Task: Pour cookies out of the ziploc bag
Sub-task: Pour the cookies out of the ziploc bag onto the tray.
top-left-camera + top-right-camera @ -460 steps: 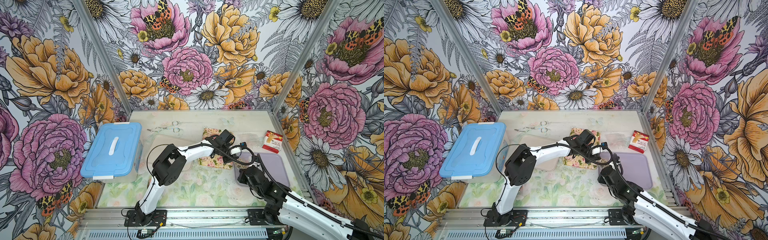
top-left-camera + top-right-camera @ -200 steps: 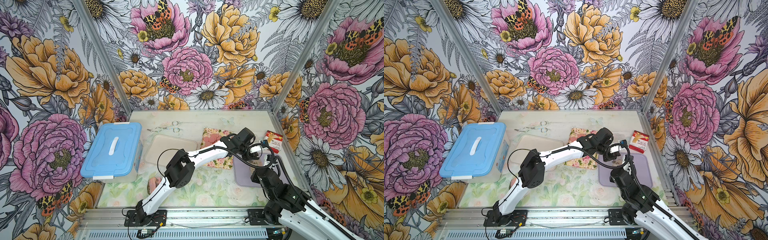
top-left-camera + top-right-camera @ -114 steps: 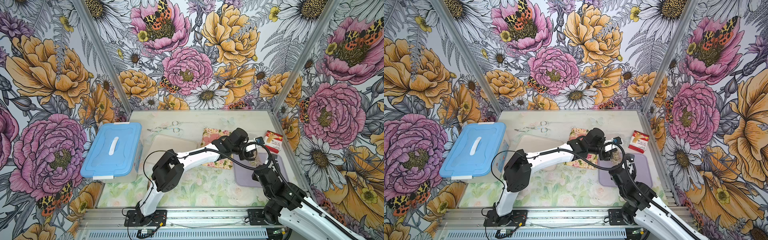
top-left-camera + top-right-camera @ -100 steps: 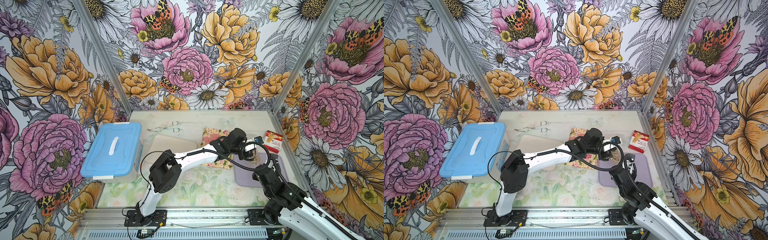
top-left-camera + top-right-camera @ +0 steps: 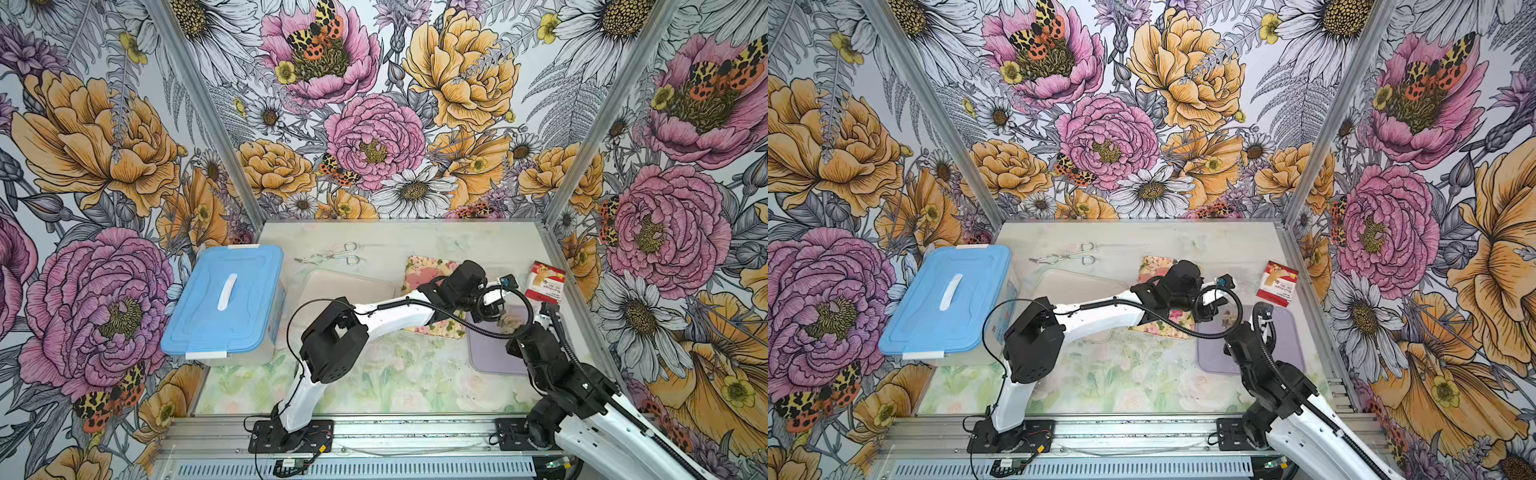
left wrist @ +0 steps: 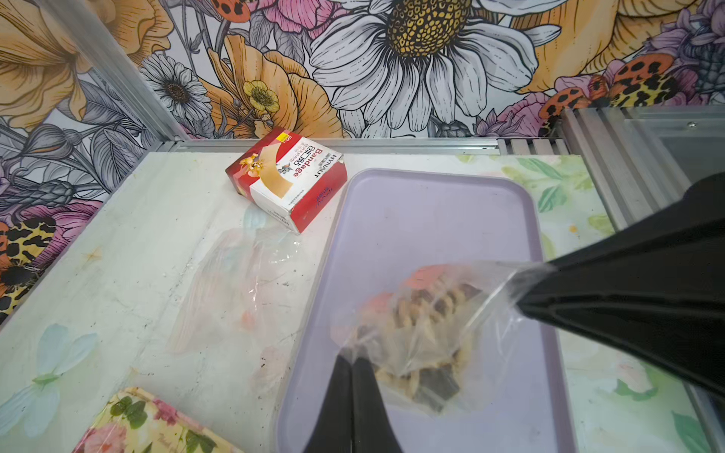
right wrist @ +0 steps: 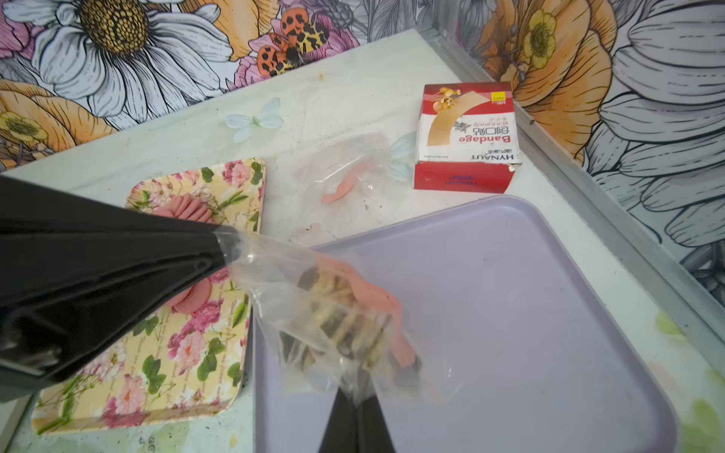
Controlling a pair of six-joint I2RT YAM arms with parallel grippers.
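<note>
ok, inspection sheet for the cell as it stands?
Surface: pale floral tabletop, a few dark specks.
Job's things: ziploc bag with the cookies inside, stretched over the purple tray; no cookies seen on that tray.
Clutter: bandage box; second flat bag, with a pink patch; floral tray holding pink cookies; blue-lidded bin; metal tongs; beige tray.
Grippers: left gripper and right gripper both shut on opposite ends of the ziploc bag.
Cables: black cable loops from the left wrist over the purple tray.
Surroundings: floral-print walls, aluminium frame.
</note>
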